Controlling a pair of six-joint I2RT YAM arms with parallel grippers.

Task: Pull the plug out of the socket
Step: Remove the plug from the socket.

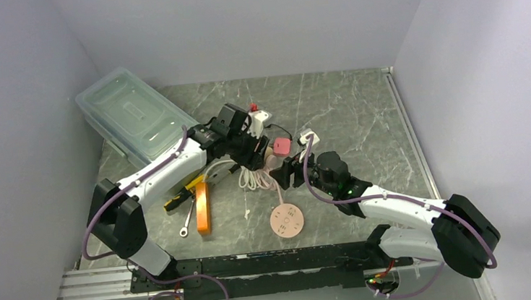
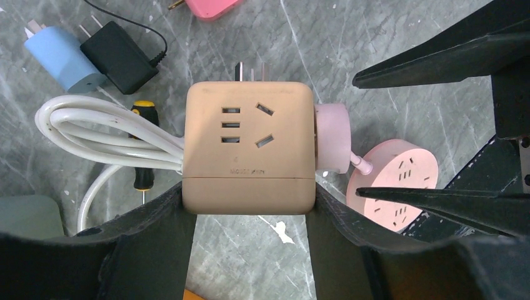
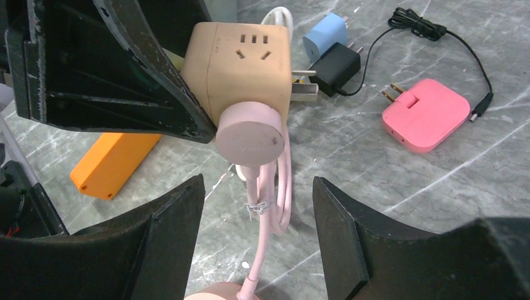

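Observation:
A tan cube socket [image 2: 248, 150] is clamped between the fingers of my left gripper [image 2: 250, 201] and held above the table. A round pink plug [image 2: 331, 139] sits plugged into the cube's right face. Its pink cable [image 3: 265, 206] hangs down to a round pink socket disc [image 1: 286, 221] on the table. My right gripper [image 3: 256, 215] is open just short of the plug [image 3: 250, 134], one finger on each side of the cable and touching nothing. In the top view the left gripper [image 1: 252, 151] and right gripper [image 1: 286, 171] meet at the table's middle.
A clear lidded bin [image 1: 132, 114] stands at the back left. An orange tool [image 1: 202, 208], a wrench [image 1: 188, 222] and a coiled white cable [image 2: 94, 134] lie below the cube. Blue [image 2: 62, 56], black [image 2: 119, 56] and pink square [image 3: 425, 115] adapters lie behind it.

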